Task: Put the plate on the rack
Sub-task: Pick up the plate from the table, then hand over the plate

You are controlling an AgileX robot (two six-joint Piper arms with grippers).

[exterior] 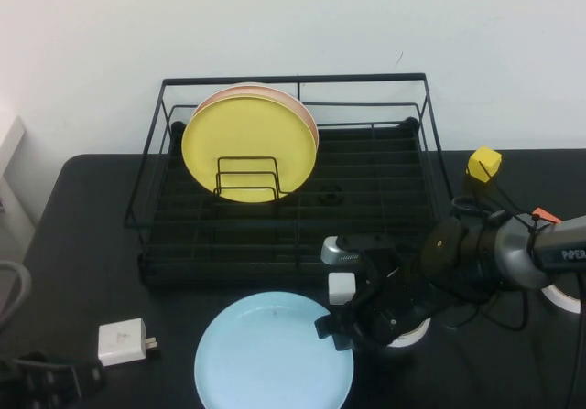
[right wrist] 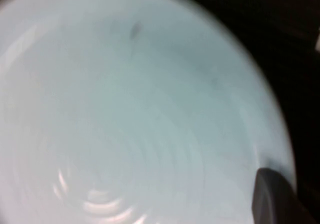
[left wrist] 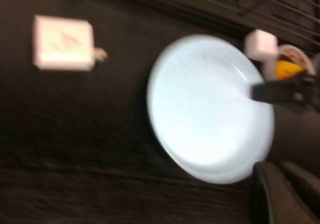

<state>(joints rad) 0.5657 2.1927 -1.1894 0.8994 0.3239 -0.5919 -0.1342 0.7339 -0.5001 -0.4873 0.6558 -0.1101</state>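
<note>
Black surface (exterior: 82, 244) fills the scene, and at its back sits the black wire rack (exterior: 293, 166) with a yellow plate (exterior: 247, 148) standing upright in its dividers, a pale pink plate (exterior: 309, 116) right behind it. In front of the rack, the light blue plate (exterior: 273, 349) lies flat on the surface near the front edge. The right arm reaches in from the right, and the right pincer (exterior: 337, 325) is down at the plate's right rim; it's together, shut on the rim. The left pincer (left wrist: 280, 194) shows only as a dark edge in the left wrist view, well left of the plate and up above the surface, its state unclear. Small stuff: a white charger (exterior: 122, 341) left of the plate, a yellow cube (exterior: 483, 164) far right
</note>
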